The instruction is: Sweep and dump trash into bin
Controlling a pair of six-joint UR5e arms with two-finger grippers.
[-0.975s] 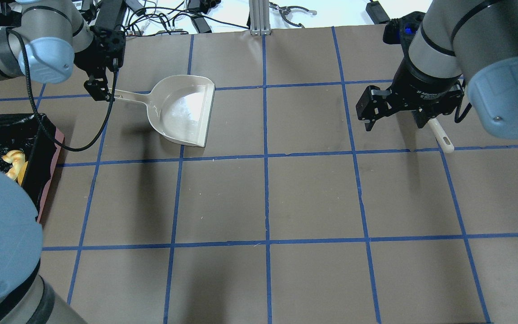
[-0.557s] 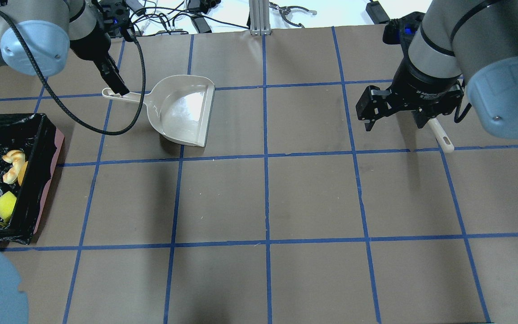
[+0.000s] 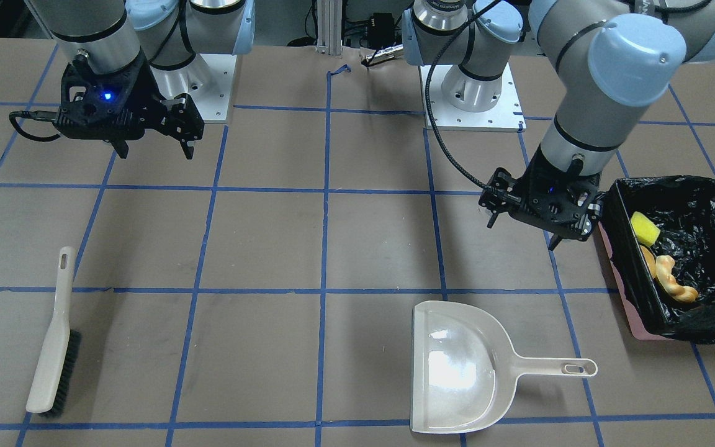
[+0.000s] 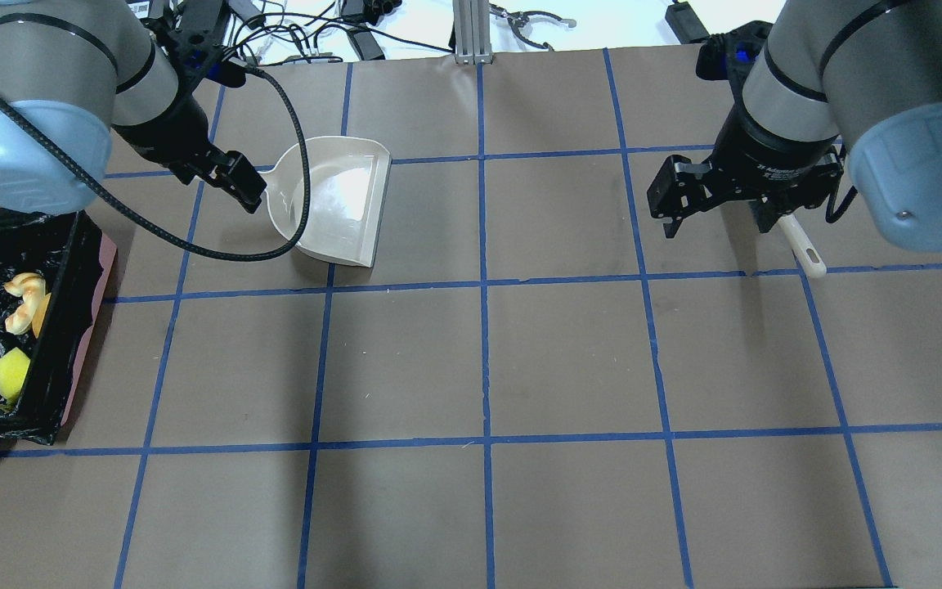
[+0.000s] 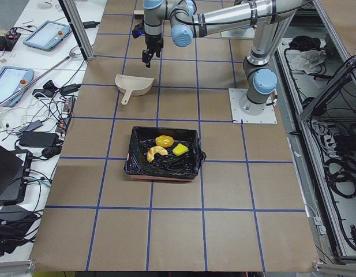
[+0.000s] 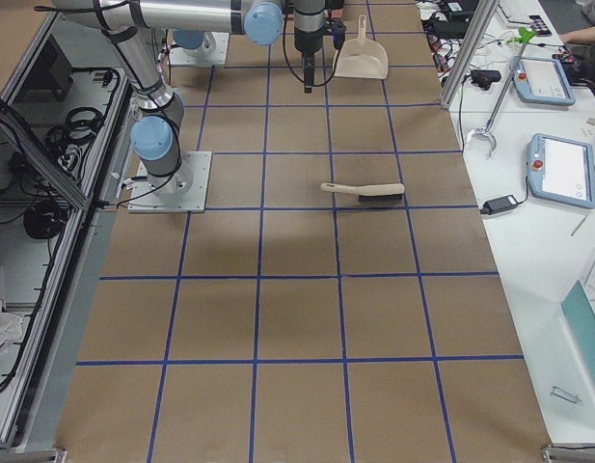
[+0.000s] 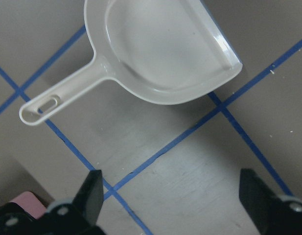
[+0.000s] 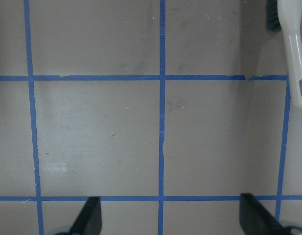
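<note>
The bin (image 3: 613,205), a pink box with a black bag liner, holds the trash: a yellow sponge wedge (image 3: 644,228), a brown-yellow lump (image 3: 648,261) and a pale curved crescent (image 3: 674,280). In the overhead view the bin (image 4: 101,274) is at the left edge. The beige dustpan (image 3: 457,366) lies empty on the table, and also shows in the overhead view (image 4: 336,204). My left gripper (image 3: 522,234) is open and empty above the table, between dustpan and bin. Its wrist view shows the dustpan (image 7: 165,54) below. My right gripper (image 3: 156,152) is open and empty.
A beige brush (image 3: 53,341) with dark bristles lies on the table by my right gripper; its handle (image 4: 802,245) sticks out under that gripper in the overhead view. Brown paper with a blue tape grid covers the table. Cables lie beyond the far edge (image 4: 291,37).
My left arm has swung away from the dustpan handle's end and lifted; its gripper now hides the handle from overhead. The dustpan and the right arm have not moved.
</note>
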